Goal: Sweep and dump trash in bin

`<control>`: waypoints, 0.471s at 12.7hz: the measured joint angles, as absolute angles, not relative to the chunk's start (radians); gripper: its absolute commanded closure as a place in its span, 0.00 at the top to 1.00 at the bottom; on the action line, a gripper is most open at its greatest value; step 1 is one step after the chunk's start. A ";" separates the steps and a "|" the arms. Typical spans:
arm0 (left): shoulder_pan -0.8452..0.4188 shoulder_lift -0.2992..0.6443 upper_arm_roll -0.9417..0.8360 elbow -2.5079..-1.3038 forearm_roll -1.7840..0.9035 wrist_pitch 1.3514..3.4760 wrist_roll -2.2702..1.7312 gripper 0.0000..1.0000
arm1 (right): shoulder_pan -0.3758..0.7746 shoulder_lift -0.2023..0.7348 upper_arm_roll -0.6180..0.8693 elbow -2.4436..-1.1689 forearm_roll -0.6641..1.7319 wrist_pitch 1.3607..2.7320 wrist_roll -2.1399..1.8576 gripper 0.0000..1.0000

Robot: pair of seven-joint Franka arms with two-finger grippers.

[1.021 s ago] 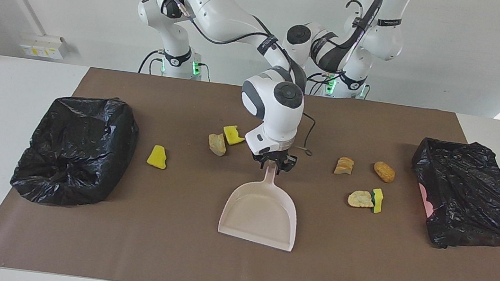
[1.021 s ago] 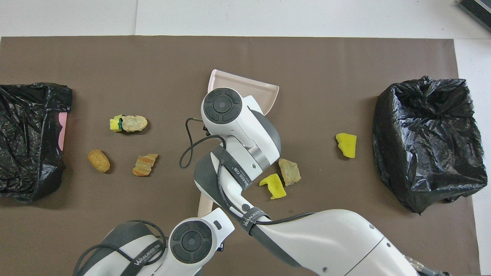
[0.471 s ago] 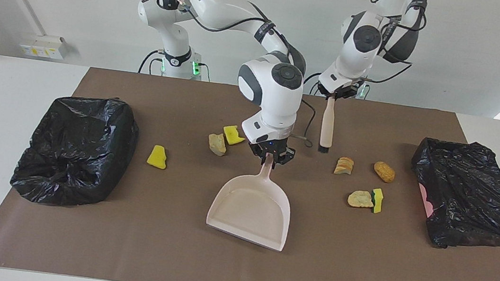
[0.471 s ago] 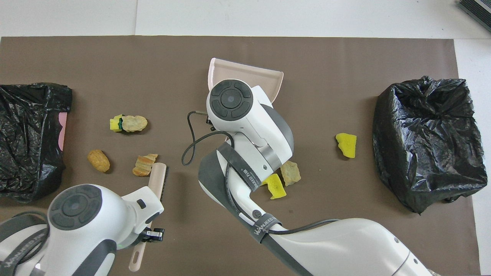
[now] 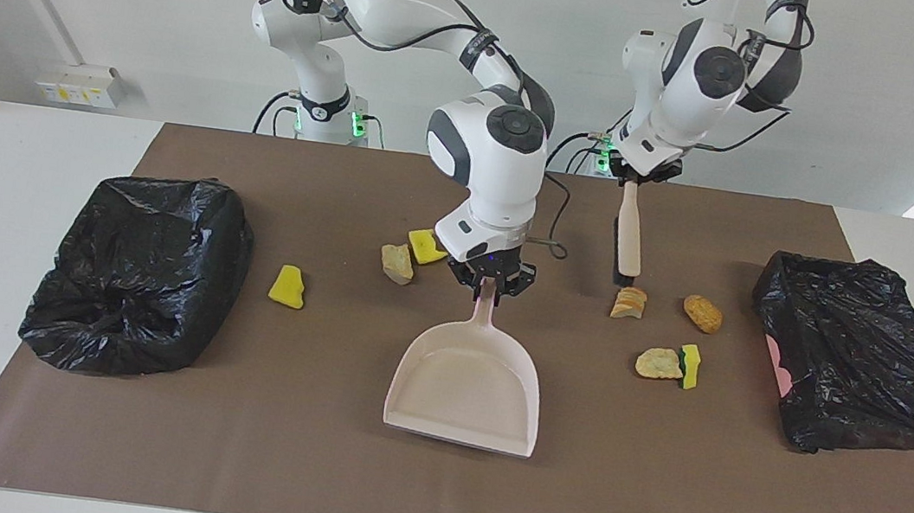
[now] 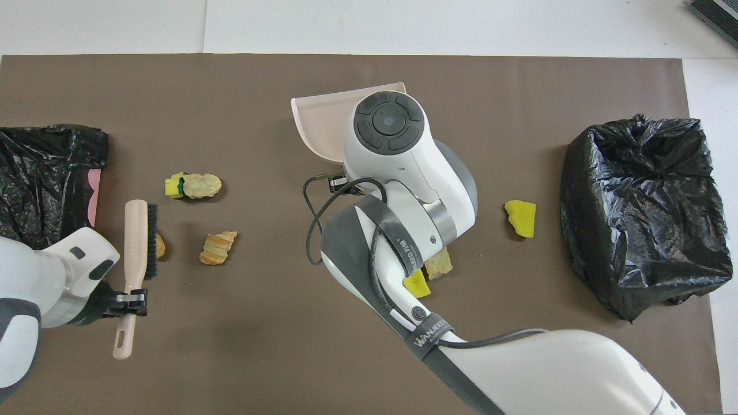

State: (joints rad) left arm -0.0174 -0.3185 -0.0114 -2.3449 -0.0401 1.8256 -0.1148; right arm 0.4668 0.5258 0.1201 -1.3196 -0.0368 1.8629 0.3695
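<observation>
Left tool [image 5: 639,177] clamps brush [image 5: 630,234] over bread lump; right tool [image 5: 489,283] clamps dustpan [image 5: 466,384] handle mid-bench. Trash [image 5: 659,363] scattered either side of pan: sponge bits, bread lumps, likely light, soft, prone to roll; sweep, don't pinch. Brown mat [image 5: 309,465], black-bagged bins [image 5: 136,274] at ends.
</observation>
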 measured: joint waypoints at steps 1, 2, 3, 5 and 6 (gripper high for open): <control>0.020 -0.290 -0.011 -2.326 -0.016 1.835 -0.111 0.00 | 0.460 0.520 0.120 -1.320 -0.036 1.830 0.293 0.00; 0.046 -0.257 -0.011 -2.310 0.010 1.842 -0.110 0.00 | 0.453 0.513 0.120 -1.320 -0.036 1.793 0.218 0.00; 0.057 -0.224 -0.011 -2.304 0.025 1.858 -0.113 0.00 | 0.449 0.504 0.120 -1.323 -0.036 1.761 0.154 0.00; 0.062 -0.159 -0.012 -2.303 0.032 1.920 -0.139 0.00 | 0.450 0.476 0.120 -1.353 -0.036 1.733 0.039 0.00; 0.064 -0.133 -0.012 -2.303 0.033 1.942 -0.160 0.00 | 0.452 0.459 0.121 -1.382 -0.036 1.729 -0.007 0.00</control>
State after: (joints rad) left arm 0.0637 -0.1326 -0.0122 -2.3029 0.0333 1.9419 -0.1601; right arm 0.4516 0.4589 0.1210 -1.3824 -0.0364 1.7290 -0.0066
